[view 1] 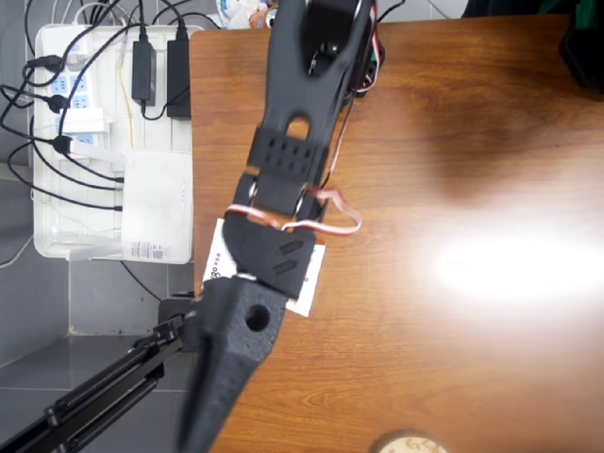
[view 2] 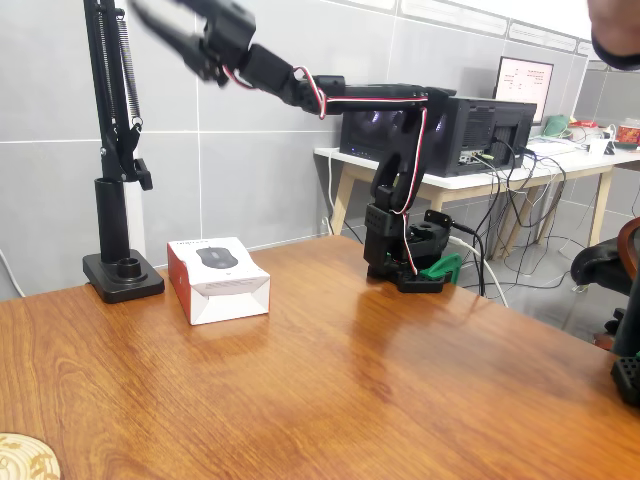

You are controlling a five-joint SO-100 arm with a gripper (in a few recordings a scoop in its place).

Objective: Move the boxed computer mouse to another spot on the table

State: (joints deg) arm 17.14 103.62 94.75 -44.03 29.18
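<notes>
The boxed computer mouse [view 2: 218,278] is a white carton with a dark mouse pictured on top and an orange-red side. It rests flat on the wooden table [view 2: 360,400] near the far left edge. In the overhead view the black arm covers most of the box [view 1: 308,286], leaving only its white edges showing. My gripper [view 2: 147,18] hangs high in the air, well above and to the left of the box, blurred by motion. Its two fingers look parted with nothing between them. From overhead the gripper [view 1: 198,425] is a blurred dark wedge mostly over the table's left part.
A black spring-arm stand [view 2: 118,190] has its base [view 2: 125,275] just left of the box. A white tray [view 1: 57,241] of cables and adapters sits beyond the table's left edge. A round wooden disc [view 1: 408,443] lies at the front edge. The arm's base [view 2: 405,262] stands at the back.
</notes>
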